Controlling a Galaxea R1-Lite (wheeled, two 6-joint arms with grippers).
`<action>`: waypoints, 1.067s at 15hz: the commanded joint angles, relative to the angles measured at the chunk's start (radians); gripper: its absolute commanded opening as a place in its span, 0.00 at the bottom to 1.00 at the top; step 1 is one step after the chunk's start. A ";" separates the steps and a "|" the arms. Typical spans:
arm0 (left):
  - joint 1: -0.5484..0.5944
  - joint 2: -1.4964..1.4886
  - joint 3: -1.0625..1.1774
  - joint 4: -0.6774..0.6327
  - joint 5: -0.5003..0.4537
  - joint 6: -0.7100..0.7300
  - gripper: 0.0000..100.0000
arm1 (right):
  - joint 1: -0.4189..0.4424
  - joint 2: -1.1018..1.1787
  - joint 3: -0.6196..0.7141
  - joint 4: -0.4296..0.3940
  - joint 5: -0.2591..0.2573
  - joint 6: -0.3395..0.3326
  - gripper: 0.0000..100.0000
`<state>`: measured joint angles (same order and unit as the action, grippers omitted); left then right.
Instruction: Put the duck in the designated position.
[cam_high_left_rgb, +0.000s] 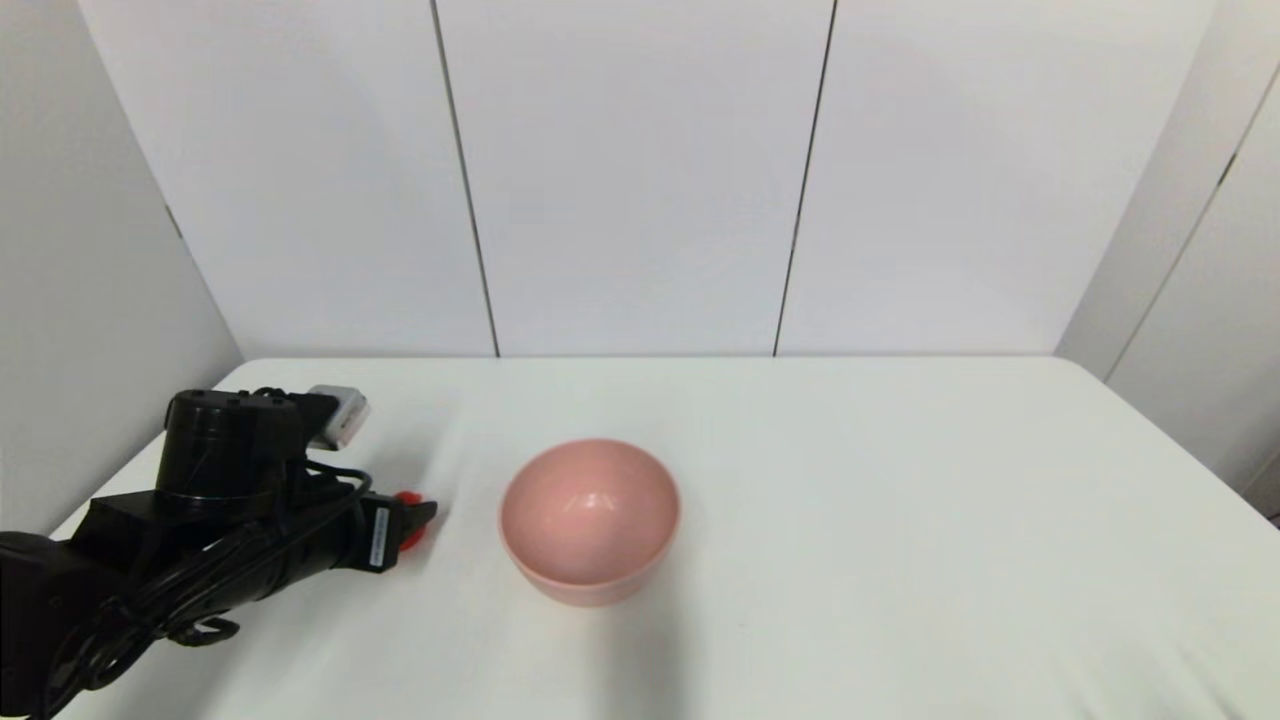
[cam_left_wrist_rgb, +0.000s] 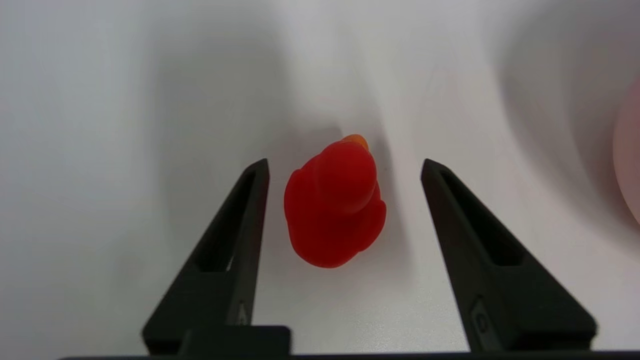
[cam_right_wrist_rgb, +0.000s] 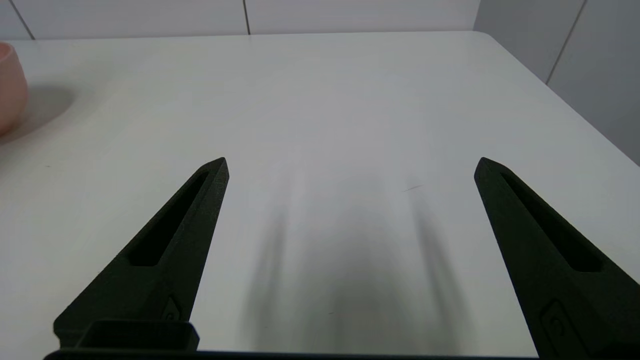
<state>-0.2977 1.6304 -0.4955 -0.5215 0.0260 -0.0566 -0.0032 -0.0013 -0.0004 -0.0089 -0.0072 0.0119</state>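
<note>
duck: we see red duck (cam_left_wrist_rgb: 334, 207) between left hand (cam_left_wrist_rgb: 345, 167) fingers, untouched, beak pointing away
hand: spread apart, low at worktop's (cam_high_left_rgb: 900, 500) left edge
right hand (cam_right_wrist_rgb: 350, 162): parked, spread wide

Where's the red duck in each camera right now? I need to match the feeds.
Head view: the duck shows as a red speck at the left gripper, left of the pink bowl.
Left wrist view: the duck sits on the table between the open fingers, touching neither.
Right wrist view: not in it.
Shared landmark: the pink bowl, at an edge of both wrist views.
</note>
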 joint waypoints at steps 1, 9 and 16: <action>0.000 -0.024 -0.043 -0.006 0.020 0.001 1.00 | 0.000 0.001 0.000 0.000 0.001 0.000 1.00; 0.008 -0.250 -0.264 0.074 0.104 0.046 1.00 | 0.000 0.001 0.000 0.000 0.000 -0.001 1.00; 0.111 -0.626 -0.330 0.451 0.100 0.202 1.00 | 0.000 0.001 0.000 0.000 0.000 0.000 1.00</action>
<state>-0.2472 1.1843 -0.8347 -0.1549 0.1249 0.1077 -0.0032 -0.0013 -0.0004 -0.0085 -0.0072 0.0115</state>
